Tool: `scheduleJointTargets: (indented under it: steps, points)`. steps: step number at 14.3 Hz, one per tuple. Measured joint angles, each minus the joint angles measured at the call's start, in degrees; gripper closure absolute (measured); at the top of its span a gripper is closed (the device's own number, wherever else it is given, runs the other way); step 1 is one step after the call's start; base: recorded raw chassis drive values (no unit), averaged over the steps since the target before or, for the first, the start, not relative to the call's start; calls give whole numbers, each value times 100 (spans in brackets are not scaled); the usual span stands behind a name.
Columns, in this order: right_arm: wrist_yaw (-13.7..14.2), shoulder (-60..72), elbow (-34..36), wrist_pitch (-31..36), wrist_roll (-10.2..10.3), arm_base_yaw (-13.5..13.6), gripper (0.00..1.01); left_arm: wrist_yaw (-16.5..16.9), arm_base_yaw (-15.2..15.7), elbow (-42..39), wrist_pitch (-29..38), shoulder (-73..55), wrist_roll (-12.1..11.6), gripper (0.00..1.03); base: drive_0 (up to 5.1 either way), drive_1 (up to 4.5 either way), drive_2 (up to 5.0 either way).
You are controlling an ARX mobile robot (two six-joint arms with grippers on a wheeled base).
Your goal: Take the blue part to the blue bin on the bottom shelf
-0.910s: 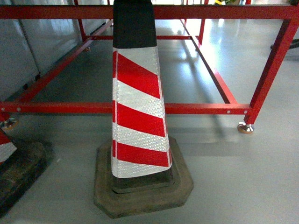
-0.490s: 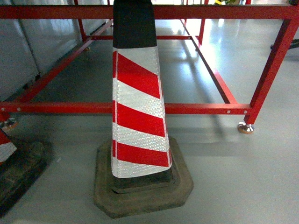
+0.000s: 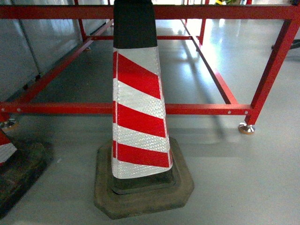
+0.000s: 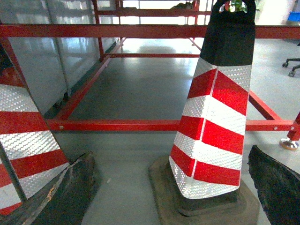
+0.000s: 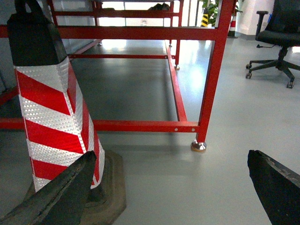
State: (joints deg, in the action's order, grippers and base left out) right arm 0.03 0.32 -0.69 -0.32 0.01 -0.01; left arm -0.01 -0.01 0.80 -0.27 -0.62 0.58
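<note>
Nothing shifted across the last second: head view stayed parked on the striped cone (image 3: 139, 112) and red frame (image 3: 201, 109). No progress toward pickup. Both grippers' jaws were spread wide, holding nothing, judging from the dark fingers (image 4: 276, 185) at the wrist-view edges. Blue part wasn't visible in any view; something blue, maybe the bin, showed far off in the left wrist view.

Cone (image 3: 139, 112) sits on the floor (image 3: 234, 178) right in front of the frame (image 3: 201, 108); second cone (image 3: 5, 150) off left.
</note>
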Motion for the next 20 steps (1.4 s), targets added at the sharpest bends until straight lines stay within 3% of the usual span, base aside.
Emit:
scheduleJointTargets:
  steps: [20]
  points:
    - [2, 0, 0, 0, 11, 0, 3, 7, 0, 0, 0, 0, -59, 5, 0, 0, 0]
